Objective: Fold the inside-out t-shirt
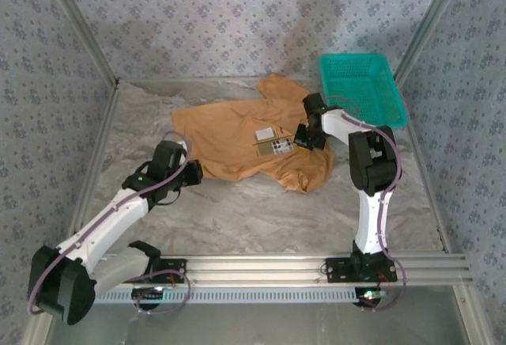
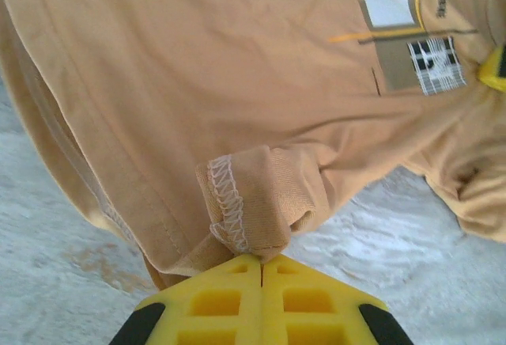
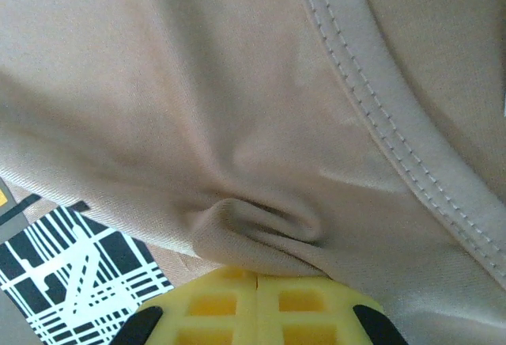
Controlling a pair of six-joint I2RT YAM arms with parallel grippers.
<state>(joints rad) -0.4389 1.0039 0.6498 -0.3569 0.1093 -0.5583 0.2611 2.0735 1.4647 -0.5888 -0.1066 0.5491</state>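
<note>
Our left gripper (image 2: 261,259) has its jaws shut on a bunched hem fold at the near left edge of the t-shirt (image 1: 229,135). Our right gripper (image 3: 257,274) is pinched tight on a small pucker of cloth near a stitched band. The shirt lies spread over the far half of the table (image 1: 261,210), one sleeve just beside the teal basket (image 1: 364,84) in the far right corner. Both bites look shallow — a quick pull could slip the thin cloth free. An uneven lift, we judge, may twist the shirt or drag it against the basket.
</note>
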